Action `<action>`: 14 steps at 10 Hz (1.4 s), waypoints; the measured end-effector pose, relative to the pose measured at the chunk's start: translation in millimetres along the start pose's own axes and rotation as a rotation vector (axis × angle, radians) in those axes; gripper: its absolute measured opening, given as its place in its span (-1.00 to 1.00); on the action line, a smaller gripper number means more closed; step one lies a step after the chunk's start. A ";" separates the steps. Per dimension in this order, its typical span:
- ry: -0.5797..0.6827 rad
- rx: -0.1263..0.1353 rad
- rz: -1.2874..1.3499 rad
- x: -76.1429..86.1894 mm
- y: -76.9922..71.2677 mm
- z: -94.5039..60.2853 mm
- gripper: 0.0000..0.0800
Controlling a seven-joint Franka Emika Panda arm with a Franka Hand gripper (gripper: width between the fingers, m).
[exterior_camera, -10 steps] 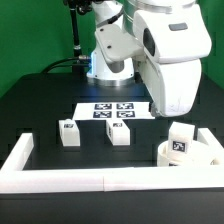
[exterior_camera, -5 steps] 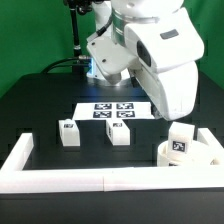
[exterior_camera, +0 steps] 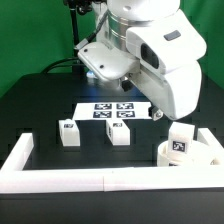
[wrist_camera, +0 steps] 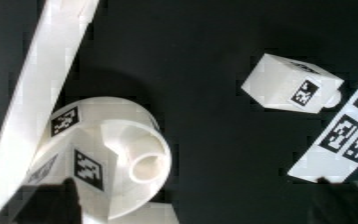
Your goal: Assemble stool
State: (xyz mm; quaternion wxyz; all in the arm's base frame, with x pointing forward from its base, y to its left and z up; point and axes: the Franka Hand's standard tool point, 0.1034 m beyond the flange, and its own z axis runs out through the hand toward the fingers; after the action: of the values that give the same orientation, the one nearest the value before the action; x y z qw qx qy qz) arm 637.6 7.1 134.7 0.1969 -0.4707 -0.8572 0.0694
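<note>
Gripper point(exterior_camera: 157, 113) jaws wide open, nothing held. Hangs over seat point(wrist_camera: 123, 125) and leg block point(wrist_camera: 297, 82), touching neither.

Exterior view: bright, even light is appearing to fall from above. The white arm shell point(exterior_camera: 170, 60) is carrying soft glare on its upper curves, and the black worktop point(exterior_camera: 40, 100) is swallowing nearly every shadow. A bluish glow is showing at the arm's base point(exterior_camera: 92, 67). Wrist view: the picture is running soft and grainy (fine detail smeared throughout). The seat point(wrist_camera: 131, 120) and border wall point(wrist_camera: 60, 50) are bleaching towards flat white.
</note>
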 end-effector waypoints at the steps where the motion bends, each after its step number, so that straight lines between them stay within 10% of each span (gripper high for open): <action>1: 0.019 0.002 -0.052 7.7 3.0 -1.2 0.62; 7: 0.007 0.026 -0.208 -1.9 1.1 7.9 0.62; 10: 0.144 -0.077 -0.122 -21.6 -4.3 8.6 0.62; 14: 0.174 -0.089 -0.069 -11.8 4.0 14.3 0.62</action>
State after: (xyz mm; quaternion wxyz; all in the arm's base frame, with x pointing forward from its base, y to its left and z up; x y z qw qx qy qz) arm 640.6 0.4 117.2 0.2516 -0.4533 -0.8550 -0.0166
